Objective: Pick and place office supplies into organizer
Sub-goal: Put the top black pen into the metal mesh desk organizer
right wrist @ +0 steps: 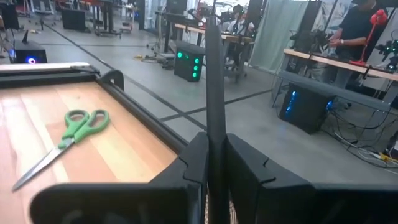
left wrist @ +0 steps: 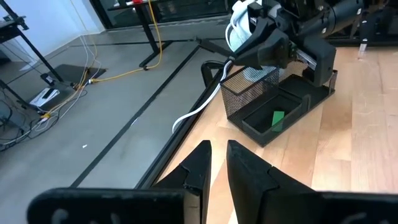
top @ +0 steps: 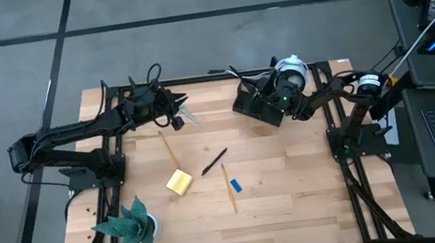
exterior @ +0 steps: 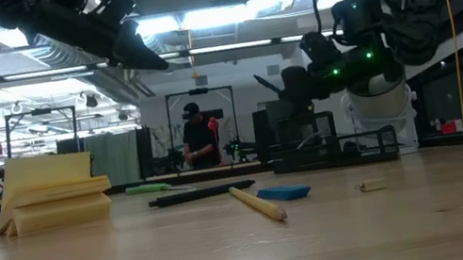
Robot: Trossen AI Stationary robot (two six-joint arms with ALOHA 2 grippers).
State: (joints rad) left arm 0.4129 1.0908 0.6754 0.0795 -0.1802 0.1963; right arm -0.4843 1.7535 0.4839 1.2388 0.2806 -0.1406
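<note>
Right jaws (right wrist: 214, 162) pinch a thin black pen (right wrist: 213, 81) at a slant above the black mesh organizer (left wrist: 273, 106) for dropping in; left jaws (left wrist: 214, 163) narrow, empty

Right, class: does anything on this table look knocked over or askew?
The paper plant at a corner of the table seems tipped over: its white pot shows beside the leaves, not under them. The black organizer, by the right gripper, sits at a slant to the table edge.

Green piece (left wrist: 277, 118) inside organizer (left wrist: 249, 93)
</note>
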